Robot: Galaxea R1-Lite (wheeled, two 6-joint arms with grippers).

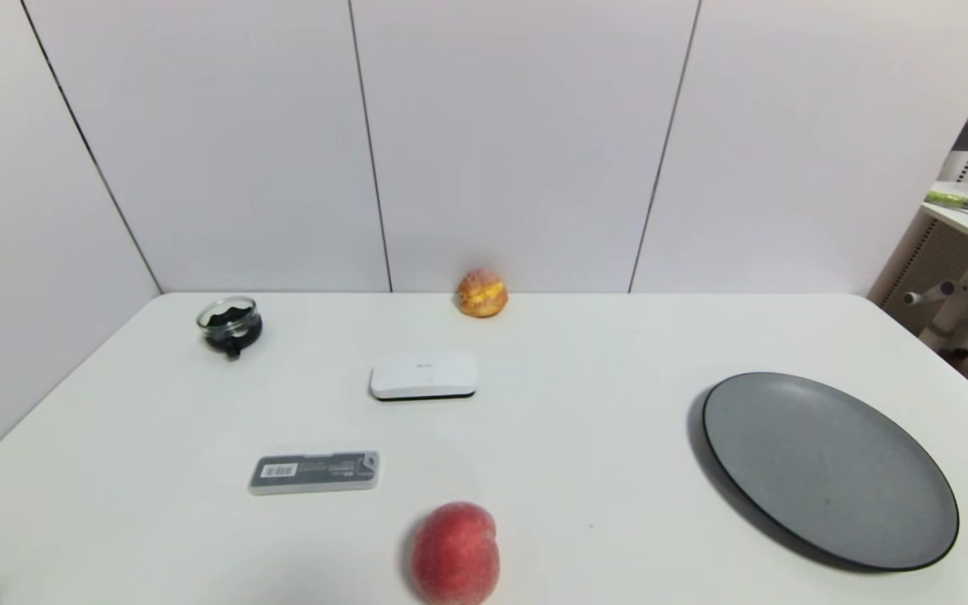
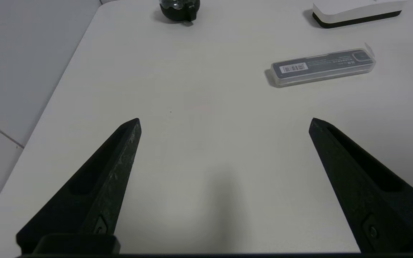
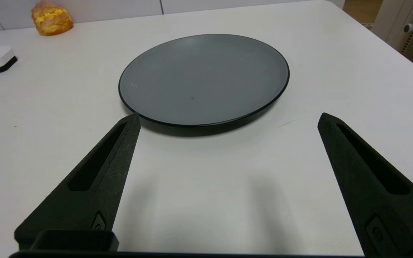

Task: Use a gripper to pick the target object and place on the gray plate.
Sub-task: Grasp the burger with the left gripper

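Observation:
The golden-brown cream puff (image 1: pixel 481 293) with yellow filling sits at the table's far edge, against the wall; it also shows in the right wrist view (image 3: pixel 51 18). The gray plate (image 1: pixel 828 467) lies empty on the right side of the table, and in the right wrist view (image 3: pixel 204 79) just beyond my right gripper (image 3: pixel 228 118), which is open and empty over bare table. My left gripper (image 2: pixel 225 122) is open and empty above the near left part of the table. Neither gripper shows in the head view.
A red-pink peach (image 1: pixel 455 553) stands at the front centre. A grey barcoded case (image 1: pixel 314 471) (image 2: pixel 323 67), a white flat box (image 1: pixel 423 376) (image 2: pixel 357 10) and a small glass jar on a black base (image 1: pixel 230 324) (image 2: pixel 180 8) lie left of centre.

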